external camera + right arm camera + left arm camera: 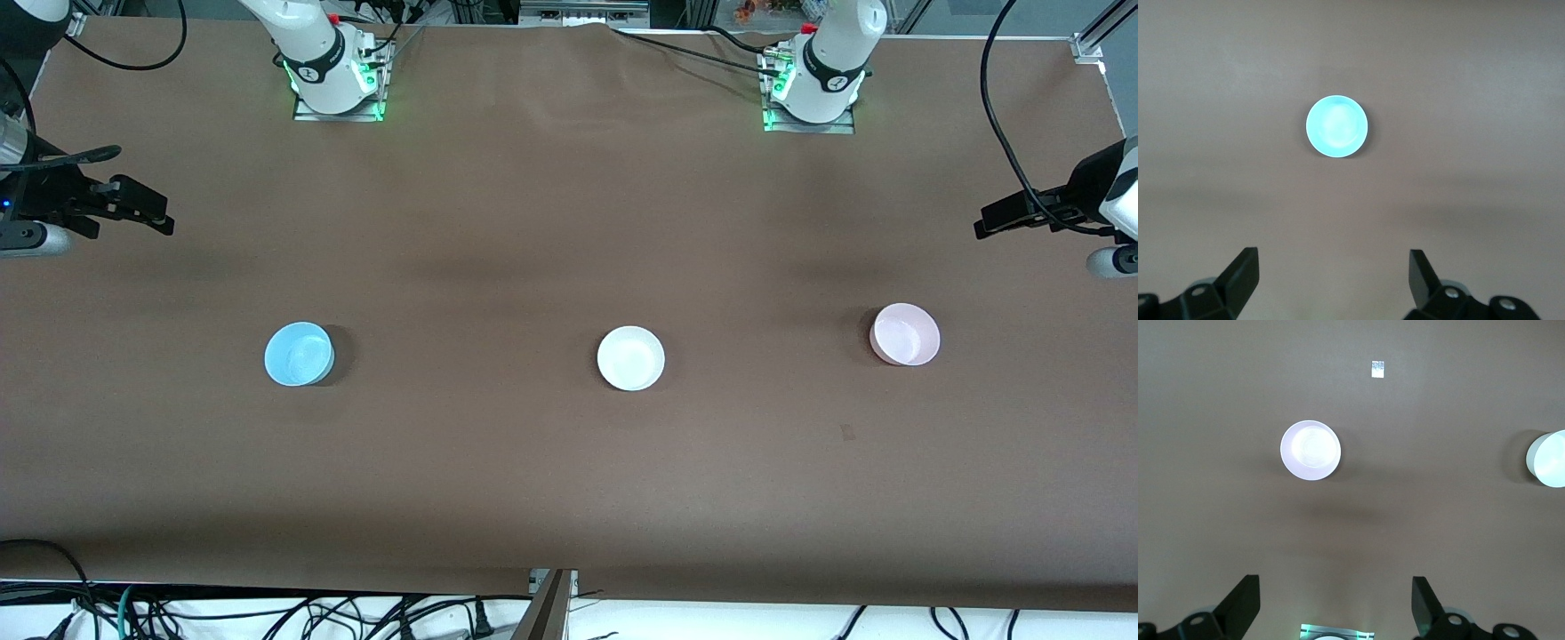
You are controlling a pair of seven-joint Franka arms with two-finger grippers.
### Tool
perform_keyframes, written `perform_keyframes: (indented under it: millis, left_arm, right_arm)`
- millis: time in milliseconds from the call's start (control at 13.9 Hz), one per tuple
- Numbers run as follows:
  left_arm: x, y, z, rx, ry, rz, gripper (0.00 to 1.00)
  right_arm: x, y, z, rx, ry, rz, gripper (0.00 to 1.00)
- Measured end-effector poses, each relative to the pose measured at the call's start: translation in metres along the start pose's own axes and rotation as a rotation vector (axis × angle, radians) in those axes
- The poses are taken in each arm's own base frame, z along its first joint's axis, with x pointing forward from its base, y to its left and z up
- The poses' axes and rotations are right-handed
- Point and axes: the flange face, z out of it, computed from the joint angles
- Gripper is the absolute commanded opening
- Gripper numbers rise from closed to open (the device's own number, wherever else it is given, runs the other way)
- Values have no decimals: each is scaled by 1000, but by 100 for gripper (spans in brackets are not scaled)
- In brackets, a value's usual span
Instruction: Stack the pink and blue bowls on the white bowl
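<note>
Three bowls stand upright in a row across the brown table (pixel 533 222). The white bowl (pixel 630 357) is in the middle, the blue bowl (pixel 299 354) toward the right arm's end and the pink bowl (pixel 905 334) toward the left arm's end. My left gripper (pixel 1005 218) hangs open and empty over the table's left-arm end. Its wrist view shows the pink bowl (pixel 1310 450) well ahead of the gripper (pixel 1335 581), with the white bowl (pixel 1548 459) at the frame edge. Over the opposite end my right gripper (pixel 147 209) hangs open with nothing in it; its view has the blue bowl (pixel 1337 127) ahead of the gripper (pixel 1333 253).
The two arm bases (pixel 336 80) (pixel 813 89) stand along the table edge farthest from the front camera. A small tape mark (pixel 847 432) lies on the cloth nearer the front camera than the pink bowl. Cables hang below the table's near edge (pixel 267 613).
</note>
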Motion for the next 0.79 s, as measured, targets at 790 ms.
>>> perform_keyframes:
  millis: [790]
  left_arm:
    - [11, -13, 10, -2, -17, 7, 100]
  right_arm:
    - [-1, 14, 0, 0, 2, 25, 99]
